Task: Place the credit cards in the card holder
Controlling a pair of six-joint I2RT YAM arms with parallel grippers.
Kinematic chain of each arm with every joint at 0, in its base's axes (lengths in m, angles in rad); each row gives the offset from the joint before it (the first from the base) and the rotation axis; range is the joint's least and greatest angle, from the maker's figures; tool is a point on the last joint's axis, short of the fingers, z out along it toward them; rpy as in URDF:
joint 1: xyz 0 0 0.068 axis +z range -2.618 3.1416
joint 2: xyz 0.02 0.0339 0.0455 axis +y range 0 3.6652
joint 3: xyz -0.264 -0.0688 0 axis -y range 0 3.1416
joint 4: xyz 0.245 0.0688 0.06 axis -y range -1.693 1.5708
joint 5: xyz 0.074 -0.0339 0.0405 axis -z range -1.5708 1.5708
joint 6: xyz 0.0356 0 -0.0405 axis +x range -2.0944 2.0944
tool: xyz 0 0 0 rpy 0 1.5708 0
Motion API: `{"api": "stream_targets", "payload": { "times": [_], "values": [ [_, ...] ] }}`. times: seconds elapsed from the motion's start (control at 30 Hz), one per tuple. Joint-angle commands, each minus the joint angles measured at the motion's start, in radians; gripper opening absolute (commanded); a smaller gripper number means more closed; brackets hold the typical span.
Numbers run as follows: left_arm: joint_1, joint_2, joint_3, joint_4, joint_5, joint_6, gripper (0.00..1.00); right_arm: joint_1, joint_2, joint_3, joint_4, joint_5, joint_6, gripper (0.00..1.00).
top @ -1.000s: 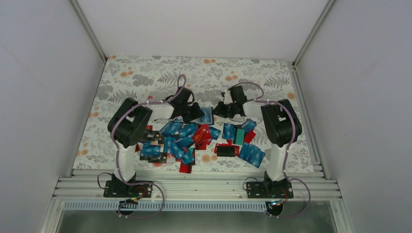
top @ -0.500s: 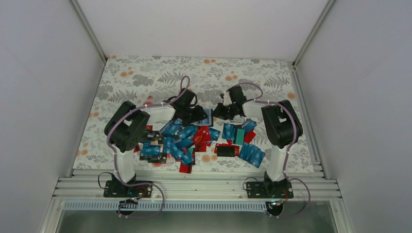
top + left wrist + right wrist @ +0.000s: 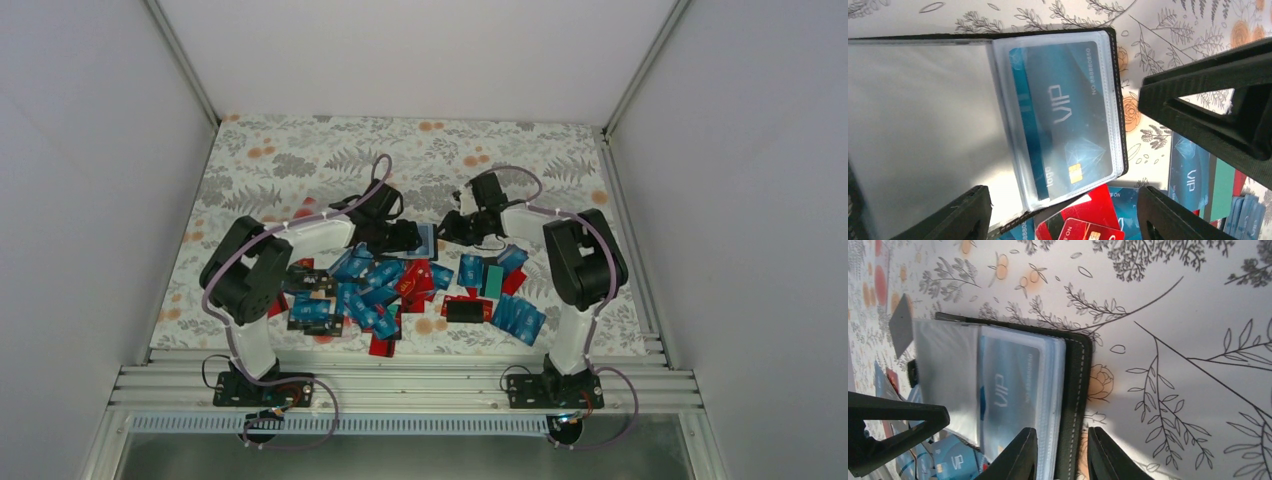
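The card holder (image 3: 1075, 385) lies open on the table (image 3: 300, 160) between the two grippers, with a blue VIP card (image 3: 1063, 115) in its clear sleeve. Left gripper (image 3: 1064, 200): jaws wide apart, one on either side of the sleeve's end, gripping nothing. Right gripper (image 3: 1062, 435): jaws narrowly apart astride the holder's black edge, and it cannot be told whether they pinch it; loose credit cards (image 3: 385, 290) lie on the base side of both jaws.

card holder (image 3: 1075, 385): lying open | blue card (image 3: 1008, 390): tucked inside it

left claw (image 3: 1066, 216) splayed wide; right claw (image 3: 1060, 456) narrowly parted
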Motion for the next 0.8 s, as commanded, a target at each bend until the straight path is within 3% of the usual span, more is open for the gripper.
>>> {"api": "stream_targets", "payload": {
  "times": [0.0,0.1,0.43,0.57,0.77],
  "values": [
    [-0.002,-0.046,0.036,-0.057,-0.064,0.1,0.65,0.006,-0.075,0.015,-0.017,0.005,-0.032,0.28],
    [-0.002,-0.042,0.054,-0.065,-0.084,0.15,0.46,0.006,-0.11,-0.001,-0.01,-0.004,-0.04,0.29],
    [-0.002,0.038,0.114,-0.074,-0.116,0.214,0.11,0.006,-0.143,-0.037,-0.004,-0.037,-0.029,0.28],
    [-0.003,0.069,0.129,-0.068,-0.117,0.216,0.03,0.006,-0.142,-0.039,-0.008,-0.037,-0.029,0.27],
    [-0.002,0.101,0.148,-0.075,-0.13,0.214,0.02,0.006,-0.131,-0.03,-0.016,-0.039,-0.034,0.26]
  ]
}}
